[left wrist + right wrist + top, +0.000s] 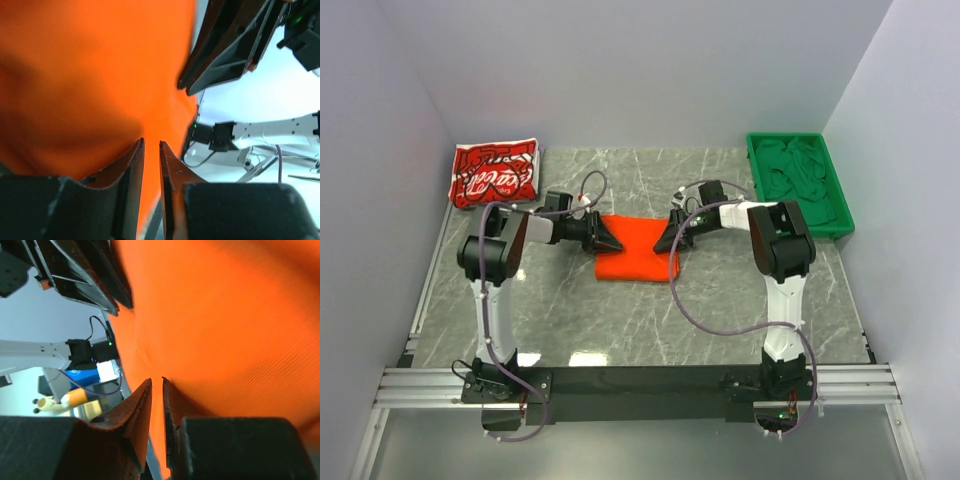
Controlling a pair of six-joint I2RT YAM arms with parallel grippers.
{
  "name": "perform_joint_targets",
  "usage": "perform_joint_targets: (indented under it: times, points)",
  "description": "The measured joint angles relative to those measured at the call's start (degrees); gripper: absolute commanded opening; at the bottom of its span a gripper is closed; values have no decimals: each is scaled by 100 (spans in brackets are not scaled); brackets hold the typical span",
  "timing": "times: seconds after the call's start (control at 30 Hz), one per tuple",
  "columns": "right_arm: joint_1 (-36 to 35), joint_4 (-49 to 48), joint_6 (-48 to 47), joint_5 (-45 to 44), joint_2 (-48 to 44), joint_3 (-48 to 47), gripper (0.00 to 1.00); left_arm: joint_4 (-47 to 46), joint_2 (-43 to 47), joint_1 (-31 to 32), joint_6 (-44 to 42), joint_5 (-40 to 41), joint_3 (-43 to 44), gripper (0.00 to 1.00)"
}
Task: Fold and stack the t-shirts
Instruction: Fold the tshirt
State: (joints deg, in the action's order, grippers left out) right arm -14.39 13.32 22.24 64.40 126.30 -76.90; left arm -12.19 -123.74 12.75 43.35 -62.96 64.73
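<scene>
Two t-shirts lie on the marbled table (620,315). At far left, near the back corner, the red t-shirt (495,172) with white script print sits folded and alone.

The left gripper (612,241) reaches in at the left edge of the orange t-shirt (638,252), which lies at the table's centre as a rough rectangle. Its wrist view shows the fingers (134,165) drawn to a narrow slit, with orange cloth between them.

The right gripper (665,240) meets the same shirt at its right edge. Its fingers (141,405) are likewise nearly closed above the orange cloth.

At far right, one green tray (838,185) stands by the back corner, with green cloth (798,180) heaped inside it.
</scene>
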Motion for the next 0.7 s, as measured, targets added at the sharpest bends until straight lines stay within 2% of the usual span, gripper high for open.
perform_joint_targets:
  times: [0.2, 0.3, 0.4, 0.53, 0.7]
  points:
    - [-144, 208, -197, -31, -1252, 785, 22, 564, 1451, 66, -605, -208, -708, 26]
    - [-330, 136, -232, -2, -1593, 1121, 22, 546, 1860, 131, -710, -321, -1051, 26]
    - [-483, 116, -264, -39, -1423, 1329, 22, 466, 1698, 181, -713, -313, -1290, 26]
    - [-431, 166, -389, -225, -748, 1377, 20, 474, 1058, 190, -732, -162, -1346, 27]
    - [-278, 409, -728, 42, -391, 1056, 18, 483, 610, 33, -660, -295, -1320, 26]
